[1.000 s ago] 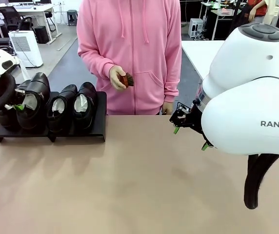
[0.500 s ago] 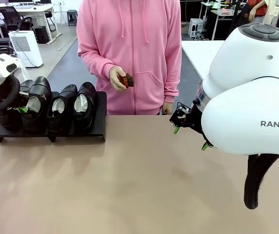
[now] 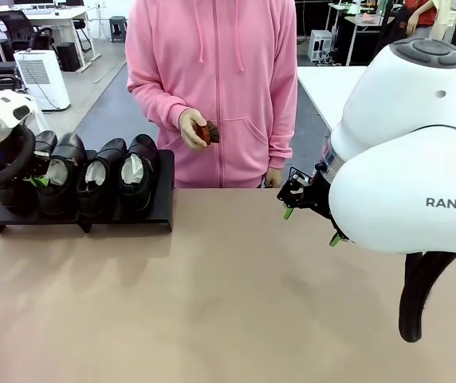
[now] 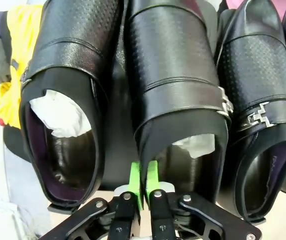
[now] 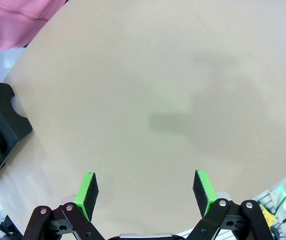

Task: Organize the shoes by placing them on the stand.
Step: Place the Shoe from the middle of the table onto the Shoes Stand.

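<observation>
While the four shoes [image 3: 76, 179] stand side by side on the stand [image 3: 163, 209] at the table's [image 3: 228, 303] far left, the left gripper [image 4: 144, 181] sits at the heel of the second shoe from the left [image 4: 179, 95]. Its green pads are pressed nearly together on the thin heel edge of that shoe, so it grips the shoe. The right gripper [image 5: 145, 192] hangs over the bare table with its jaws wide open and holds nothing. On the right arm's white shell the letters "RANK" [image 3: 446, 203] can be read. The person in a pink hoodie [image 3: 212, 88] holds a small brown brush [image 3: 207, 131].
</observation>
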Robot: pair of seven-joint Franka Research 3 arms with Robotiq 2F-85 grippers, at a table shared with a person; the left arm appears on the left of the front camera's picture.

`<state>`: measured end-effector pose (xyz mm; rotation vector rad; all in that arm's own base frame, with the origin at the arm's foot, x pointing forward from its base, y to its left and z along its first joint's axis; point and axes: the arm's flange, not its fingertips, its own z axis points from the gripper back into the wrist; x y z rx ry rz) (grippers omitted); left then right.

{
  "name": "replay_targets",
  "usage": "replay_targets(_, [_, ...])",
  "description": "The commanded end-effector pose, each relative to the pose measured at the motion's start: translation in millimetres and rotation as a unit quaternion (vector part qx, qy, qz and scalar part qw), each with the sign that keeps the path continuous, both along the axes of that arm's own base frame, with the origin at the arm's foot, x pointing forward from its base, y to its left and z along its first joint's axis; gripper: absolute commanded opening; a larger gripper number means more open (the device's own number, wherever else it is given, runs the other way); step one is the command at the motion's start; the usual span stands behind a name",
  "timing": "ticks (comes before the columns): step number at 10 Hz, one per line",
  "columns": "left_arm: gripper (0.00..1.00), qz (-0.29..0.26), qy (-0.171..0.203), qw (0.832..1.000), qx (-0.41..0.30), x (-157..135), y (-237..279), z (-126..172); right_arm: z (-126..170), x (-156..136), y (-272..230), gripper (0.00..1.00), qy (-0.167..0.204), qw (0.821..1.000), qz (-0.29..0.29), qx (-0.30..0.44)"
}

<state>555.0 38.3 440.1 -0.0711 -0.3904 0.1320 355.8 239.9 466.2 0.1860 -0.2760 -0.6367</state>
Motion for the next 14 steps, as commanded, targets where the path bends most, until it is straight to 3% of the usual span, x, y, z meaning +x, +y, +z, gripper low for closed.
replay_targets(1, [0.45,0.009,0.001,1.0,0.001,7,1,1,1,2,-1,1.0,-0.003,1.0,0.011,0.011])
replay_targets(5, [0.45,0.003,-0.024,0.999,0.023,1,-10,17,1,2,-1,1.0,-0.003,1.0,0.011,0.011])
replay_targets(11, [0.45,-0.035,-0.04,0.999,0.01,-70,-32,78,1,2,-1,1.0,-0.003,1.0,0.011,0.011])
replay_targets(12, [0.45,-0.024,-0.035,0.999,0.014,-40,-27,68,1,2,-1,1.0,-0.003,1.0,0.011,0.011])
replay_targets(14, [0.45,-0.024,-0.035,0.999,0.014,-40,-27,68,1,2,-1,1.0,-0.003,1.0,0.011,0.011])
